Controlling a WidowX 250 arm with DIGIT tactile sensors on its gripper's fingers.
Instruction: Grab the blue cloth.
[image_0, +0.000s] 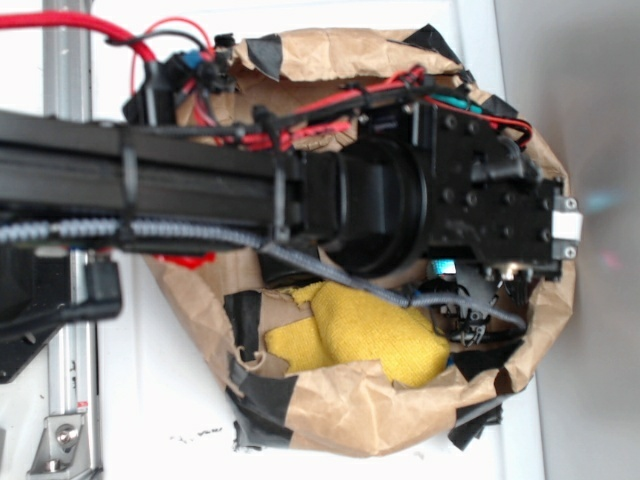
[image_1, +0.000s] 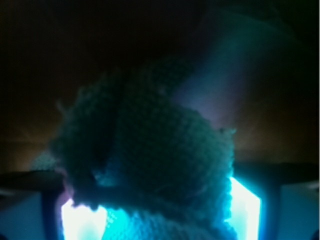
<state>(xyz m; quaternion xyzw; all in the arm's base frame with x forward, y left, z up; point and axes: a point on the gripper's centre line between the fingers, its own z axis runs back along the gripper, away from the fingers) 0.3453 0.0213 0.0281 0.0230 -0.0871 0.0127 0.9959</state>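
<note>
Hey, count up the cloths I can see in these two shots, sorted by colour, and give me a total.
Yellow cloth, in the brown paper bag: 1
Blue cloth, bunched up close against the wrist camera: 1
Total: 2

The arm hides much of the bag's inside in the exterior view, so more could lie out of sight.

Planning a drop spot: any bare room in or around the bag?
Free: white surface left of the bag, beside the rail. Crowded: inside the bag, yellow cloth and arm fill it; blue cloth sits at the tool.
</note>
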